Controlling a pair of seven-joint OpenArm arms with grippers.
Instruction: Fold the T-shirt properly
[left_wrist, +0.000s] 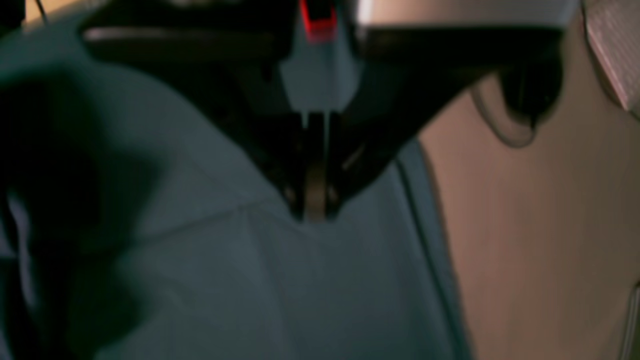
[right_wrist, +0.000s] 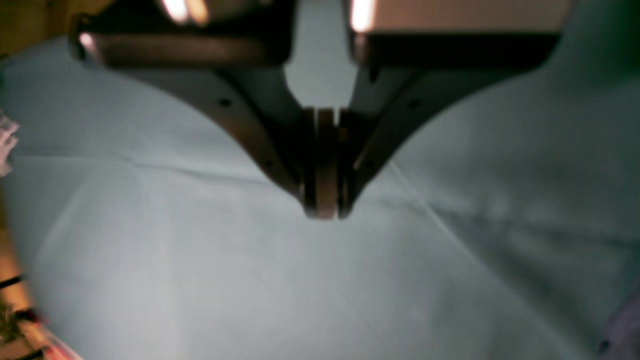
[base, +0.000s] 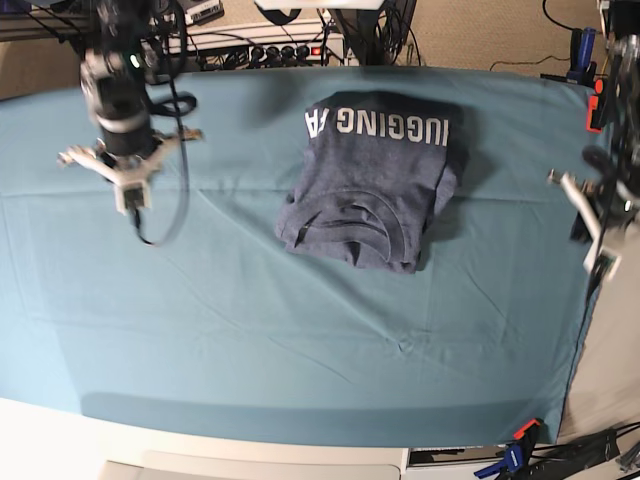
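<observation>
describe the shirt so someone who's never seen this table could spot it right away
A teal cloth covers the whole table; just past its centre, toward the far edge, lies a heathered navy-blue cotton T-shirt folded into a compact bundle. It is the only garment there, marked by white block lettering along its far edge and a ribbed round collar facing the near side.

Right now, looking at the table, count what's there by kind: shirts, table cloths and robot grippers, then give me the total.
T-shirt: 1, navy, folded, white lettering showing
Table cloth: 1, teal
Grippers: 2, left gripper and right gripper, both shut and holding nothing, well off to either side of the shirt
Total: 4
</observation>
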